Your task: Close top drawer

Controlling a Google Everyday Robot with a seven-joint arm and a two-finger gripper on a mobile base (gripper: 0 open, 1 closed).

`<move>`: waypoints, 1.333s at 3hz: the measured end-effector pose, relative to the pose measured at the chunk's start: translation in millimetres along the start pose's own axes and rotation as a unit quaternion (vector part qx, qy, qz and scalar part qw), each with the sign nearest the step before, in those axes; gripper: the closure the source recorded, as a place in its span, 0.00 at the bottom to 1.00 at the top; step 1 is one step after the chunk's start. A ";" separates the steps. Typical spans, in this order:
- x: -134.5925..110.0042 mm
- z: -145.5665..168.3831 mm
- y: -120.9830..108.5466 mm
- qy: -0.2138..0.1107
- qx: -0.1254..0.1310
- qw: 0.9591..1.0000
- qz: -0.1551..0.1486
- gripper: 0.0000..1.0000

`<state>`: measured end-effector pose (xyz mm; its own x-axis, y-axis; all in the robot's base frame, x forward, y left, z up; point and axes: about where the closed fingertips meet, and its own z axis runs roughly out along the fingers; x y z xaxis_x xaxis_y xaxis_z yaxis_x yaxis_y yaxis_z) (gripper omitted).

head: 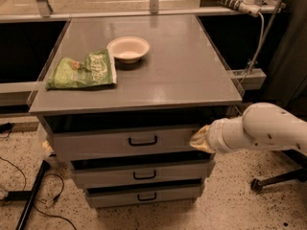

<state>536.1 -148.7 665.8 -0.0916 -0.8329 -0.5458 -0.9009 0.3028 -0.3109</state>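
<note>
Three drawers under the counter (182,75): top drawer (96,143), then two lower drawers (172,174) beneath. The top drawer sits just below the counter top, front panel out slightly with a dark gap above it, bar handle (143,141) at centre. The pincer (201,140) touches the right end of that panel, white arm (268,128) reaching in from the right. Can't tell how far open the pincer is. Up top, a white bowl (128,49) with a green bag (82,71) just beside it.
</note>
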 end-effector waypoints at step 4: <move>-17.8 -42.2 59.9 -0.003 -0.050 0.999 -0.014 0.00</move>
